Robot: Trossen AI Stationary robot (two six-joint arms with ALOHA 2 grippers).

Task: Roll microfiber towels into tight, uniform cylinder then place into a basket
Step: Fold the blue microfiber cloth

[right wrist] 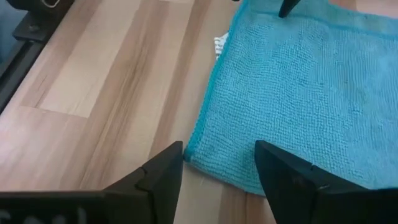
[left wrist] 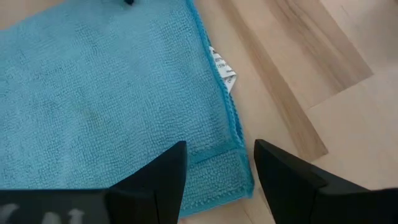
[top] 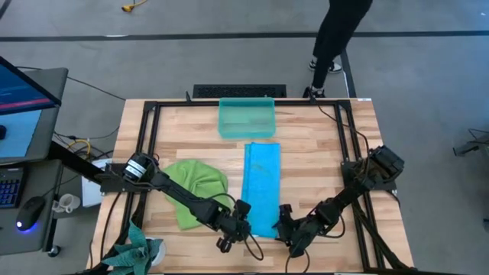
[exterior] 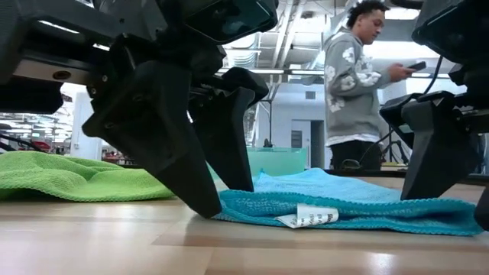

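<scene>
The sky-blue towel [top: 261, 187] lies flat on the table, folded into a long strip that runs from near the basket [top: 247, 117] toward the near edge. A white tag [exterior: 309, 218] sticks out of its near end. My left gripper [left wrist: 217, 149] is open over the strip's near left corner [left wrist: 239, 180], with one finger above the cloth and one above the wood. My right gripper [right wrist: 219, 149] is open over the near right corner [right wrist: 194, 154]. The lime-green towel [top: 195, 191] lies crumpled to the left of the strip. My left gripper slants down from the table's left. In the low view one fingertip [exterior: 205, 208] comes down to the blue towel's near edge and the other [exterior: 241, 183] stands on or just over the cloth. I cannot tell whether they touch it. My right gripper slants down from the right, and I cannot tell whether its fingers [exterior: 424, 179] touch the towel.
A darker teal cloth [top: 137, 252] hangs at the table's near left corner. A black frame [top: 149, 130] runs round the tabletop. A person [exterior: 355, 84] stands beyond the far edge. Bare wood lies between the blue towel and the right side of the frame.
</scene>
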